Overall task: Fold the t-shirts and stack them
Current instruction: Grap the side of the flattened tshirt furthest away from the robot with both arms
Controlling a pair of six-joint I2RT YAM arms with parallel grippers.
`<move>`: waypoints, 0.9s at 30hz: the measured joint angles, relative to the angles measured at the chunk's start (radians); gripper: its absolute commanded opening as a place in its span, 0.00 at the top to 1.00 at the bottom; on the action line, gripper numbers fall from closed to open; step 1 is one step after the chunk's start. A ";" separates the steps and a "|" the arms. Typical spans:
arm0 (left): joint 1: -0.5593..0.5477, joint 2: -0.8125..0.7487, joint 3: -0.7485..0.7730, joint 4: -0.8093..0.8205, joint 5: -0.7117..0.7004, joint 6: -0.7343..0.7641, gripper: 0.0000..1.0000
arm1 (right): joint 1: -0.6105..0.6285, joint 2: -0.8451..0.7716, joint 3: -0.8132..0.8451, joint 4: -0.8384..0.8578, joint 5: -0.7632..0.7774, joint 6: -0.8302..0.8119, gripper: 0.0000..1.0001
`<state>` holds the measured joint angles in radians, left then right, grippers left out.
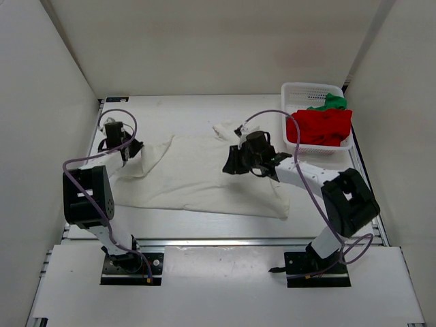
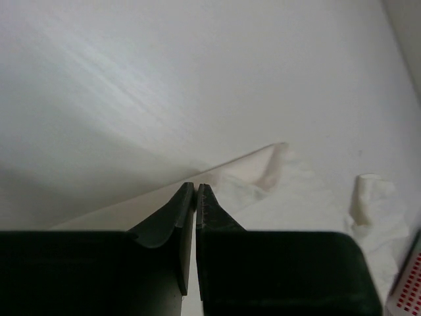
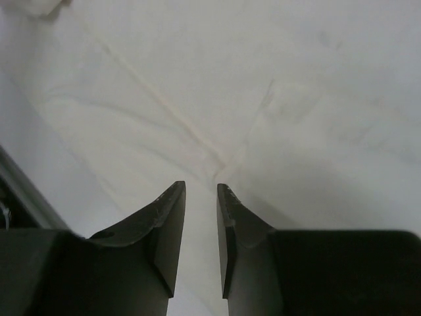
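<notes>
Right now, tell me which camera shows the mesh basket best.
The top external view: the whole basket sits at the far right, holding the red shirt and green shirt. The left wrist view catches only a mesh corner at its lower right edge; the right wrist view shows none of it.

Red shirt hides most of the green shirt (both in basket).

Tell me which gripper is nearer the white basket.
Right. The right gripper hangs over the cream shirt just left of the basket; the left gripper is at that shirt's far left edge.
</notes>
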<state>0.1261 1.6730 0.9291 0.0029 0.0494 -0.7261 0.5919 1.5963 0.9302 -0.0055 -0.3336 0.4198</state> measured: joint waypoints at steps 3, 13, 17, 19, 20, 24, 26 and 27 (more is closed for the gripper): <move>-0.019 -0.003 0.091 -0.011 0.015 0.003 1.00 | -0.047 0.097 0.149 -0.016 0.058 -0.018 0.77; 0.038 0.005 0.193 -0.002 0.093 -0.047 1.00 | -0.258 0.451 0.634 -0.116 0.209 -0.073 0.69; 0.046 0.035 0.194 0.013 0.106 -0.069 1.00 | -0.303 0.650 0.898 -0.214 0.251 -0.101 0.66; 0.039 0.048 0.195 0.019 0.116 -0.078 1.00 | -0.310 0.765 1.061 -0.293 0.268 -0.119 0.62; 0.038 0.052 0.195 0.024 0.120 -0.080 1.00 | -0.311 0.822 1.144 -0.330 0.274 -0.130 0.62; 0.035 0.059 0.195 0.030 0.134 -0.085 1.00 | -0.311 1.094 1.601 -0.539 0.286 -0.153 0.56; 0.035 0.059 0.195 0.038 0.138 -0.087 1.00 | -0.312 1.167 1.718 -0.600 0.280 -0.158 0.56; 0.035 0.060 0.195 0.040 0.140 -0.087 1.00 | -0.313 1.170 1.720 -0.634 0.275 -0.159 0.60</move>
<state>0.1616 1.7329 1.1236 0.0429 0.1894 -0.8131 0.2790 2.7663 2.6507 -0.6392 -0.0589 0.2607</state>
